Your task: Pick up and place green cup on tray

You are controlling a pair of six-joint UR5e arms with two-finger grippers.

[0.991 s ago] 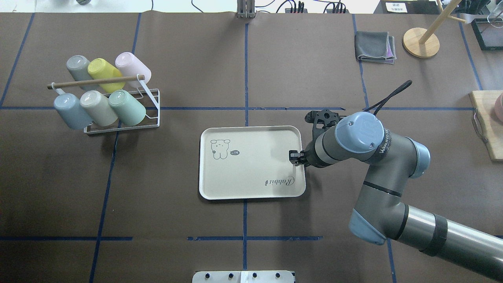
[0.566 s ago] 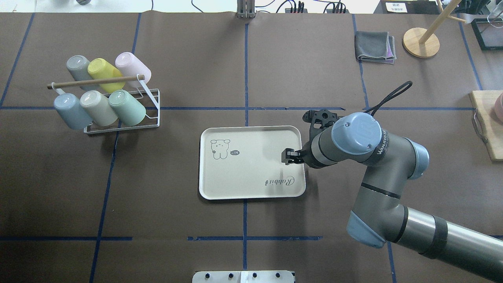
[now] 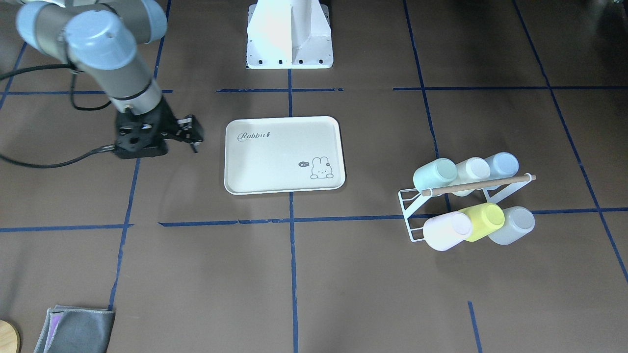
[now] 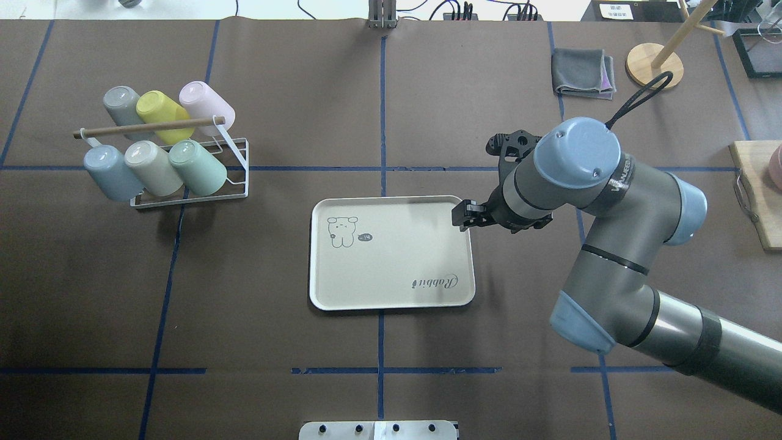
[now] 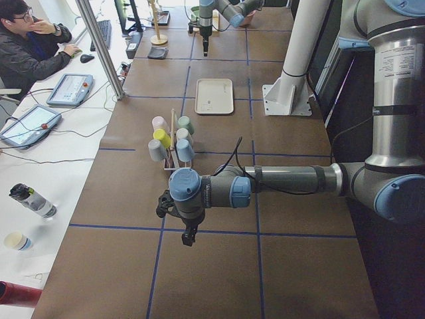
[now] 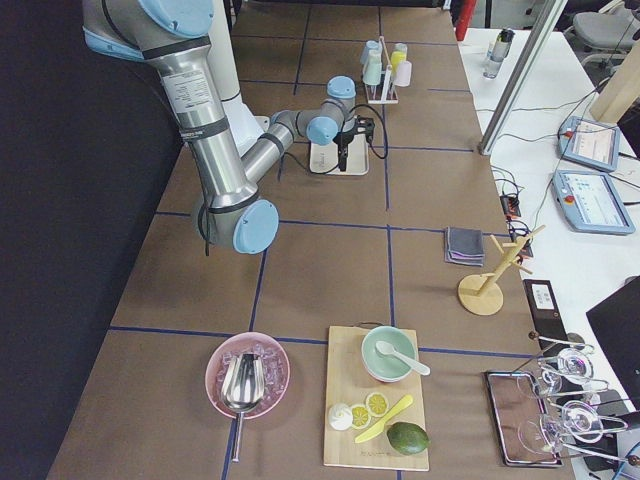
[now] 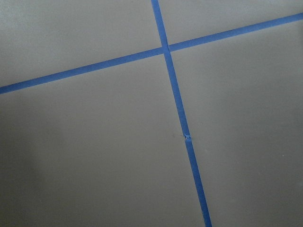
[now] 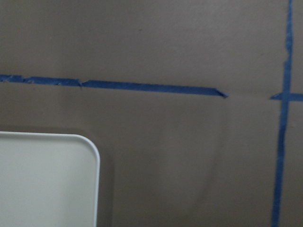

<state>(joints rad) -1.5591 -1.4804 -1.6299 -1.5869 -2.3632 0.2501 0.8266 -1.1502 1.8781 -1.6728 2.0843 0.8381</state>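
The green cup (image 4: pixel 197 167) lies tilted on the front row of a white wire rack (image 4: pixel 235 183) at the far left, next to a cream cup and a pale blue cup. It also shows in the front-facing view (image 3: pixel 434 175). The tray (image 4: pixel 391 269) lies flat in the middle of the table with nothing on it. My right gripper (image 4: pixel 463 216) hovers at the tray's right edge near its far corner; it is open and holds nothing. My left gripper (image 5: pixel 189 236) shows only in the exterior left view, low over bare table beyond the rack; I cannot tell its state.
The rack also holds grey, yellow-green and pink cups (image 4: pixel 160 110) under a wooden bar. A folded grey cloth (image 4: pixel 583 72), a wooden stand (image 4: pixel 655 66) and a cutting board (image 4: pixel 757 201) are at the right. The robot base (image 3: pixel 289 34) stands on the near side of the tray.
My right gripper first moved a little further over the tray, then pulled back right and toward the far side, to the tray's far right corner. The cups and tray have not moved.
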